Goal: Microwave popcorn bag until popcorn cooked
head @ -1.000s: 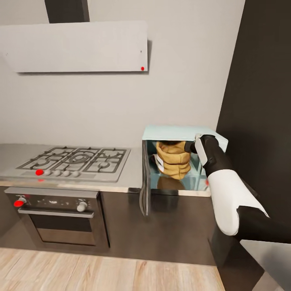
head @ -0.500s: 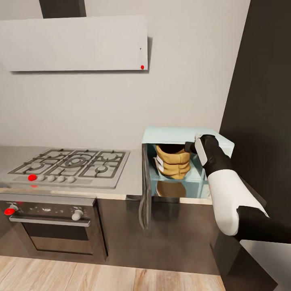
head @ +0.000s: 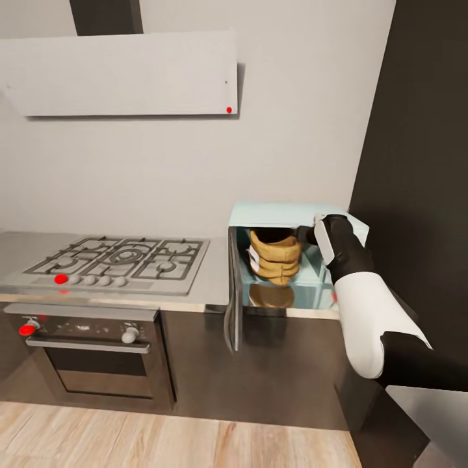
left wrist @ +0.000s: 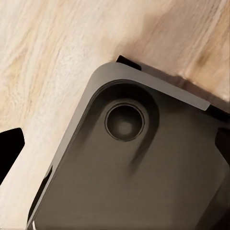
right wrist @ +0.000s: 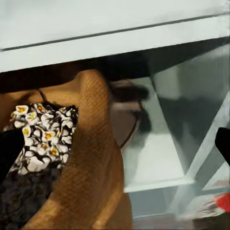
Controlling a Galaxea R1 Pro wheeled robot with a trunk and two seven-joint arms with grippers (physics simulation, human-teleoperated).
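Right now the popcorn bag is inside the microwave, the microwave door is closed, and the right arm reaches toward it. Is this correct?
Not quite. The microwave door is open, swung out toward the hob side, as the head view shows. The rest holds: the popcorn bag is inside the microwave, and the right arm reaches in, its right tool at the bag's rim.

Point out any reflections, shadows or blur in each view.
Head view: the popcorn bag mirrors on the microwave floor; the hood casts a shadow. Left wrist view: soft shadows on wood floor. Right wrist view: bag close, slightly blurred, glossy walls.
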